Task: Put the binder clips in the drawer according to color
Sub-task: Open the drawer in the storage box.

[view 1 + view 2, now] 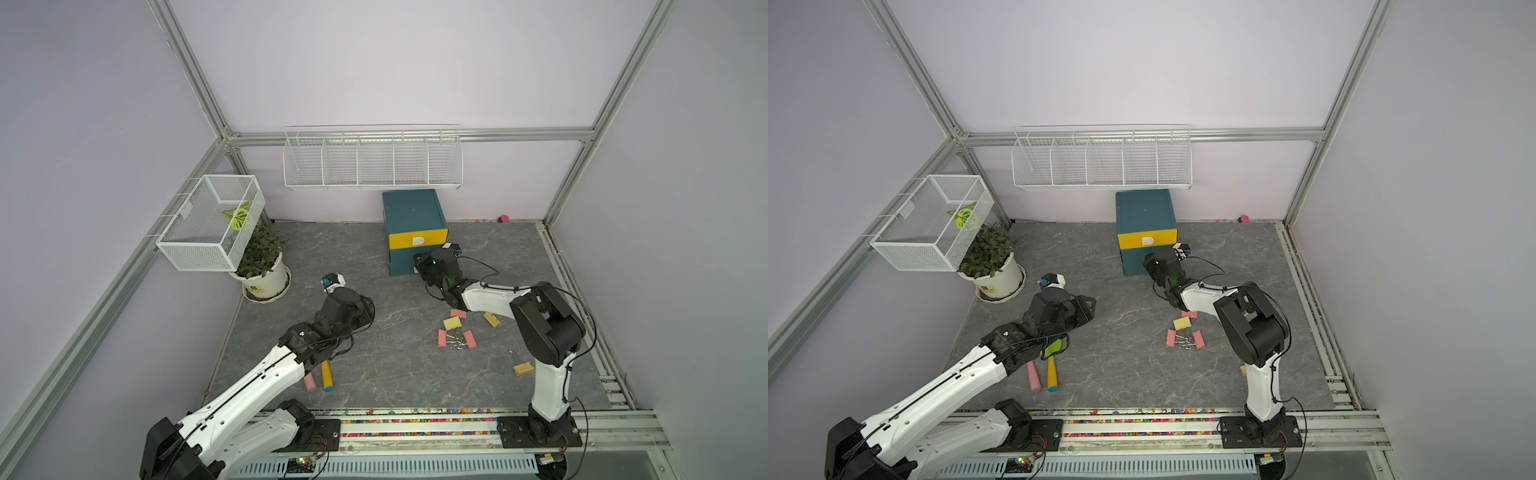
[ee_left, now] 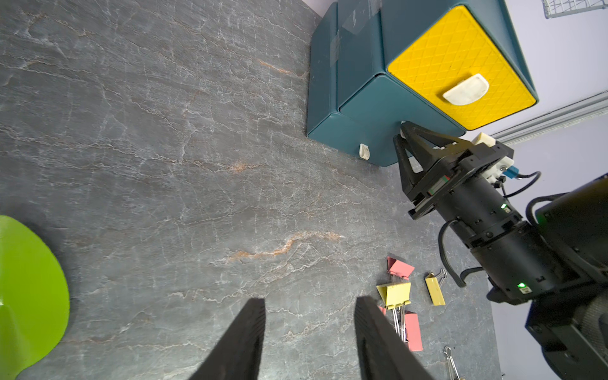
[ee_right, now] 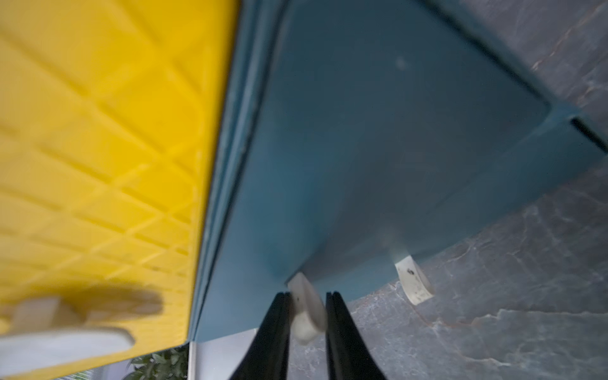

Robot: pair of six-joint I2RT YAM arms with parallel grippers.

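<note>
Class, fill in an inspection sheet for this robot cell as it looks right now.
Surface: grey marbled tabletop.
Job's things: teal drawer cabinet by the back wall; pink and yellow binder clips loose on the tabletop; no blue seen.
Clutter: two toy trowels, potted plant.
Grippers: left gripper open, empty; right gripper pinches the middle drawer's white pull.
Cables: black loops at both wrists.
Surroundings: white wire baskets, lilac walls.

No legible text on anything.
</note>
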